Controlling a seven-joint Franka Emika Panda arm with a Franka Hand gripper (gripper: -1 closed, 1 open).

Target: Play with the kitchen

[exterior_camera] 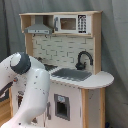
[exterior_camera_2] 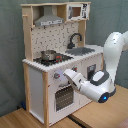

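Note:
The kitchen (exterior_camera: pixel 75 55) (exterior_camera_2: pixel 50 65) is a tall white and light-wood toy with a hood (exterior_camera_2: pixel 50 20), a microwave (exterior_camera: pixel 70 23), a black faucet (exterior_camera: pixel 84 59) and a grey sink (exterior_camera: pixel 72 75). A small metal pot (exterior_camera_2: pixel 48 54) stands on the black stovetop (exterior_camera_2: pixel 57 59). In the second exterior view my gripper (exterior_camera_2: pixel 66 75) reaches toward the front panel, just right of a knob (exterior_camera_2: pixel 56 76) and above the oven door (exterior_camera_2: pixel 62 97). In the first exterior view the white arm (exterior_camera: pixel 30 85) hides the gripper.
A grey curtain (exterior_camera: pixel 115 50) hangs behind the kitchen. A wooden surface (exterior_camera_2: pixel 107 112) lies under the arm on the second exterior view's right. The rounded counter end (exterior_camera: pixel 100 79) juts out beside the sink.

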